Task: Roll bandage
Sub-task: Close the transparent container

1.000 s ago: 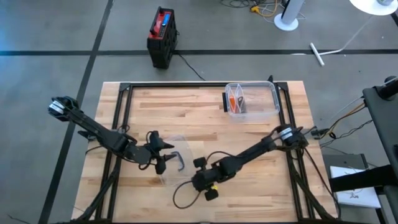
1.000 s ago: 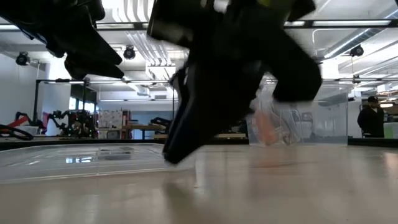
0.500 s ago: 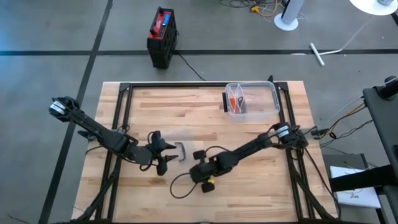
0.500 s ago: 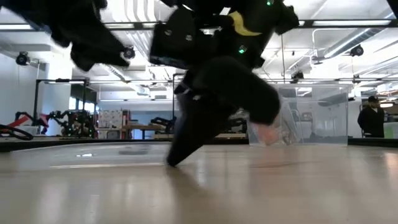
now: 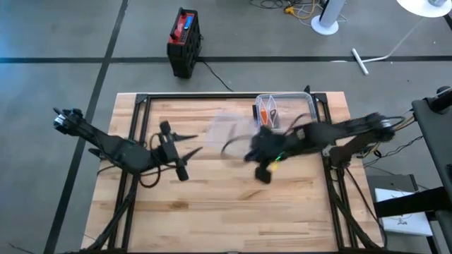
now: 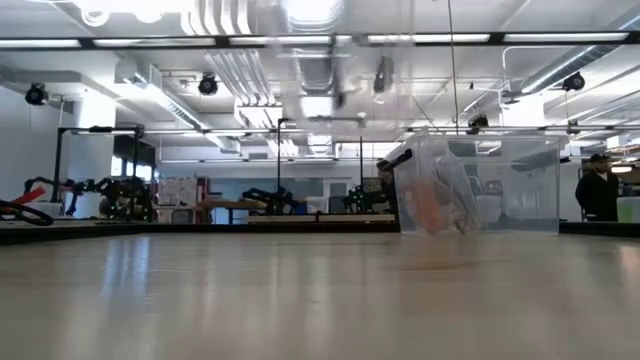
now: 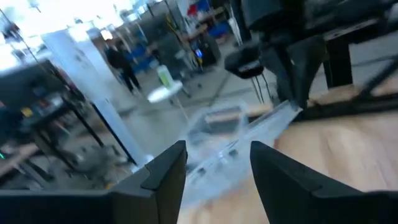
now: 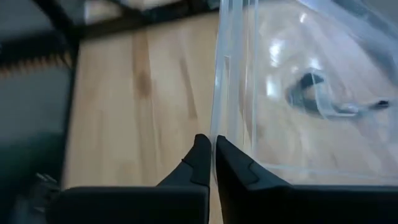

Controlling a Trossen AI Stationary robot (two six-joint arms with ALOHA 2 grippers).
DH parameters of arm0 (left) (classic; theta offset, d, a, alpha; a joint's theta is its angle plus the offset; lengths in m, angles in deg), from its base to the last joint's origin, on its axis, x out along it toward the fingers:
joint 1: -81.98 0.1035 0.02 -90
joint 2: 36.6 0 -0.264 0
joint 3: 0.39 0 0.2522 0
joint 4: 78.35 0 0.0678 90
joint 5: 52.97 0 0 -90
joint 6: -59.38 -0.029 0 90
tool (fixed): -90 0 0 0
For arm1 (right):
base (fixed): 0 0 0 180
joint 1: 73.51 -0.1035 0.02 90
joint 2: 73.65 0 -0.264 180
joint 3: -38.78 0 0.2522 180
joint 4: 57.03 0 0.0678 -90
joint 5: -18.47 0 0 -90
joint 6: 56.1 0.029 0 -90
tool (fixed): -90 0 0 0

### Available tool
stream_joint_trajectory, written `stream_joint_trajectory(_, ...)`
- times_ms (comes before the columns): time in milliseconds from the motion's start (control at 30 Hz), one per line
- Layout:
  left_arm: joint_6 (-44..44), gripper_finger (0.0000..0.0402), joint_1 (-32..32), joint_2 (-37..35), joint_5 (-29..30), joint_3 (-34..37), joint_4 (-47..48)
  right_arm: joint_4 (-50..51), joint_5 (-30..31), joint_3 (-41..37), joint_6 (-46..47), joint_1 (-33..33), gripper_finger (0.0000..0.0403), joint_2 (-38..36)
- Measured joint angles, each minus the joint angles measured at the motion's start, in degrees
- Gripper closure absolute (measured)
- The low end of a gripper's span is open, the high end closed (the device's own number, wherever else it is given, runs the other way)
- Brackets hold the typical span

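The left gripper (image 5: 189, 152) hangs over the table's (image 5: 212, 204) left half, fingers (image 7: 163, 174) spread and empty. Near the middle, the right gripper (image 5: 247, 160), motion-smeared, pinches a clear lid (image 8: 292, 112) edge. No bandage is discernible; the far-right bin (image 5: 285, 113) shows an orange item and a dark-handled one.

**Near half of the bench open; far-right corner crowded**

The bench (image 5: 212, 204) shows bare wood across its near half and left-centre. A clear plastic tub (image 5: 286, 113) stands at the far right, holding small items. The right pincer (image 5: 248, 154), blurred, carries a clear lid (image 5: 229, 127) just beside the tub, blocking that approach. The left pincer (image 5: 191, 152) juts toward the middle.
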Motion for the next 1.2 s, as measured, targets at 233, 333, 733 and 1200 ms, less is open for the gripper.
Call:
stream_joint_trajectory(233,-5.8,0.0232,0.7,0.3,0.0,-5.1,-0.3,0.9,-0.1,-0.2,5.2,2.2,0.0403,-14.3)
stream_joint_trajectory(333,-5.8,0.0226,1.8,0.9,-0.1,-4.0,-1.3,1.3,-1.4,-0.1,5.2,2.2,0.0403,-18.6)
stream_joint_trajectory(733,-8.9,0.0174,11.8,6.8,-17.9,-4.8,-7.9,8.9,-12.9,-0.1,2.0,1.9,0.0402,-21.5)
stream_joint_trajectory(1200,-11.3,0.0184,13.4,19.7,-26.3,-12.6,-2.9,6.0,-22.8,0.1,-4.4,1.7,0.0402,-13.8)
